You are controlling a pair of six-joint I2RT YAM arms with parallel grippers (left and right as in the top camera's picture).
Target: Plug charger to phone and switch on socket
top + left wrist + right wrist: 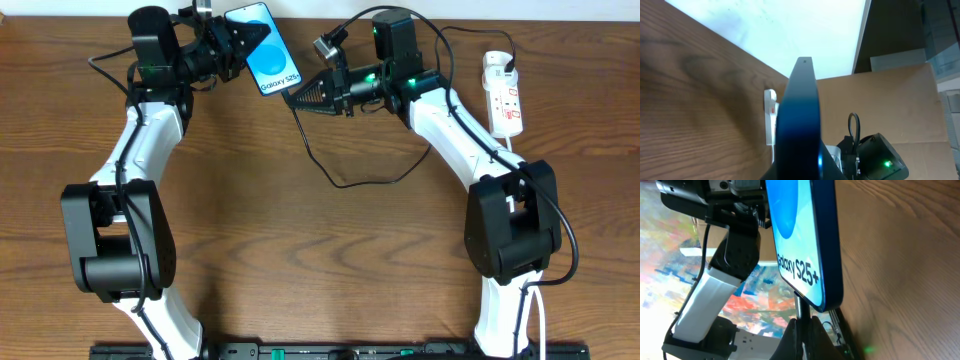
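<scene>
Left gripper (228, 45) pinches the phone (265, 50), which is held tilted off the table with its screen lit. Right gripper (300, 97) is pressed onto the connector tip (800, 306) of the charger, at the phone's lower edge; whether it is seated cannot be told.

Judgement: keep the tip square to the port and push along the phone's long axis while the left arm braces.

The cable slack (350, 180) loops loose on the wood. The power strip (503, 95) lies well apart at the right edge; its switch comes after.

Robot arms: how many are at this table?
2. The left arm rises on the left, left gripper holding the phone. The right arm mirrors it, right gripper holding the charger tip at the phone's lower end. None seem hidden.
</scene>
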